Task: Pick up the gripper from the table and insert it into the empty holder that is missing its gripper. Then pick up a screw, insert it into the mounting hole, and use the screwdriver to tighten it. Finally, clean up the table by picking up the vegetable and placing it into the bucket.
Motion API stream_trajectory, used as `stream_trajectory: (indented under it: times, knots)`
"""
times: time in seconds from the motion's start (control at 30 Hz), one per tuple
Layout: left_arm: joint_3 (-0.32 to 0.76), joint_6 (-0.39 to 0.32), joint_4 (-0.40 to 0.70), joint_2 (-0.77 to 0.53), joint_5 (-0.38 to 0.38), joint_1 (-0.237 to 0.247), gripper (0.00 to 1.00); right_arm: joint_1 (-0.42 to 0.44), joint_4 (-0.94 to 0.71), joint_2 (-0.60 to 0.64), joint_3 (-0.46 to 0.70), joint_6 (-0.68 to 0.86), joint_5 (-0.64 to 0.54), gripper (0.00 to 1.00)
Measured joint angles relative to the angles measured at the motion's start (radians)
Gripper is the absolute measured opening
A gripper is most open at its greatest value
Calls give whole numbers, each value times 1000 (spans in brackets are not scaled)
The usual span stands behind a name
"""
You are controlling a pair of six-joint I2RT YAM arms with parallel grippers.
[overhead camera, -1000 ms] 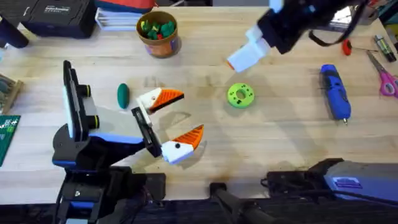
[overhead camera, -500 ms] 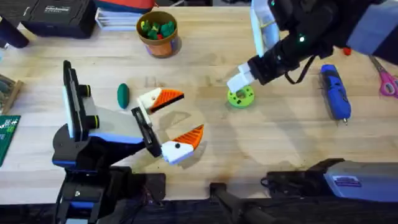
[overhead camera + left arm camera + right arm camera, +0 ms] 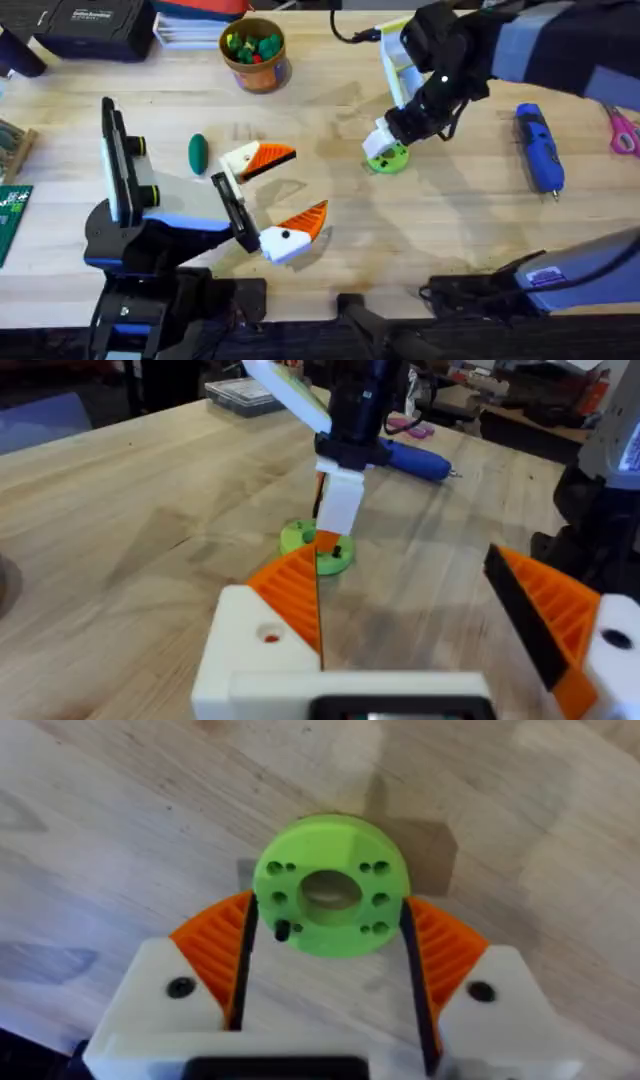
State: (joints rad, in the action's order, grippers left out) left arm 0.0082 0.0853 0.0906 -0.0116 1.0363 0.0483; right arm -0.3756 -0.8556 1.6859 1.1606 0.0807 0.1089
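The white and orange gripper (image 3: 258, 158) (image 3: 270, 635) sits at one end of the black bar holder (image 3: 230, 205) on my left arm. Its mounting hole (image 3: 270, 632) looks unfilled. Together with the other finger it forms my left gripper (image 3: 285, 195), which is open and holds nothing. My right gripper (image 3: 385, 145) (image 3: 328, 920) (image 3: 340, 510) is down over a bright-green disc (image 3: 387, 157) (image 3: 330, 885), open, with one pad at each side. A small black screw (image 3: 283, 931) (image 3: 338, 550) stands in the disc. The blue screwdriver (image 3: 537, 145) lies at the right. The dark-green vegetable (image 3: 197, 152) lies left of centre, and the bucket (image 3: 255, 50) stands at the back.
Scissors (image 3: 622, 130) and a small red-handled tool (image 3: 557, 75) lie near the right edge. A black case (image 3: 95, 25) and stacked books (image 3: 195, 25) stand at the back left. A green circuit board (image 3: 10, 215) lies at the left edge. The bucket holds small toys.
My right arm swung from the back right down and leftward to the green disc, and its fingers now straddle it. The left arm has not moved.
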Motion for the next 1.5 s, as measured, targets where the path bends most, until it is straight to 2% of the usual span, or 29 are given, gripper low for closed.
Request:
stream_trajectory:
  times: [0.13, 0.57, 0.63, 0.73, 0.8, 0.9, 1.07, 1.37, 1.5]
  knots:
    - [0, 0, 0, 0, 0, 0, 985, 0, -13, 7, 0, -3, -4, 750]
    - [0, 0, 0, 0, 0, 0, 985, -16, -92, -60, -1, -9, -4, 785]
    - [0, 0, 0, 0, 0, 0, 985, -36, -82, -71, -1, -11, -4, 735]
    - [0, 0, 0, 0, 0, 0, 985, -80, -72, -69, -1, -11, -4, 593]
    - [0, 0, 0, 0, 0, 0, 985, -110, -70, -57, -1, -14, -12, 558]
    - [0, 0, 0, 0, 0, 0, 985, -148, -63, -30, -1, -23, -48, 545]
    - [0, 0, 0, 0, 0, 0, 985, -172, -31, -15, -3, -52, -98, 586]
    - [0, 0, 0, 0, 0, 0, 985, -172, -35, -15, -11, -81, -117, 379]
    - [0, 0, 0, 0, 0, 0, 985, -172, -31, -15, -12, -89, -120, 365]
